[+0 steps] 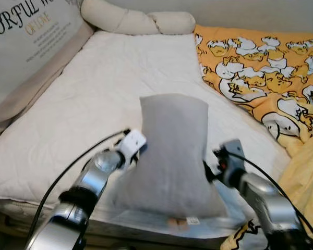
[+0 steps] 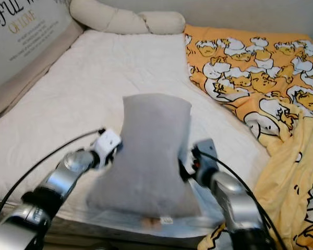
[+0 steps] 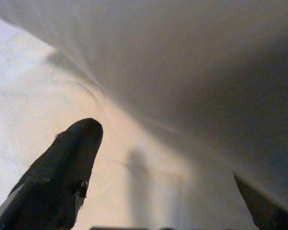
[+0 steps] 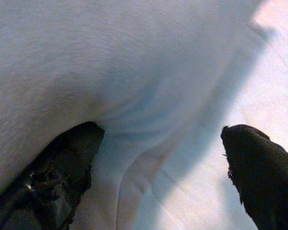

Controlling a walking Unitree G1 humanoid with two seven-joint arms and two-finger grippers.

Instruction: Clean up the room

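Note:
A grey pillow (image 1: pixel 172 151) lies nearly flat near the front edge of the white mattress (image 1: pixel 88 99), squeezed between my two arms. On the pillow's left side, my left gripper (image 1: pixel 141 150) presses in, its fingers (image 3: pixel 72 158) spread open against the fabric. My right gripper (image 1: pixel 211 167) pushes on the right side, also open, with one finger (image 4: pixel 69 158) touching the grey cloth (image 4: pixel 110 62). Neither gripper pinches the fabric. The fingertips are partly hidden behind the pillow in the eye views.
A yellow blanket with a duck print (image 1: pixel 261 67) covers the bed's right side and hangs over the front right corner. A cream knotted cushion (image 1: pixel 135 21) lies at the head. A large lettered pillow (image 1: pixel 26 41) leans along the left.

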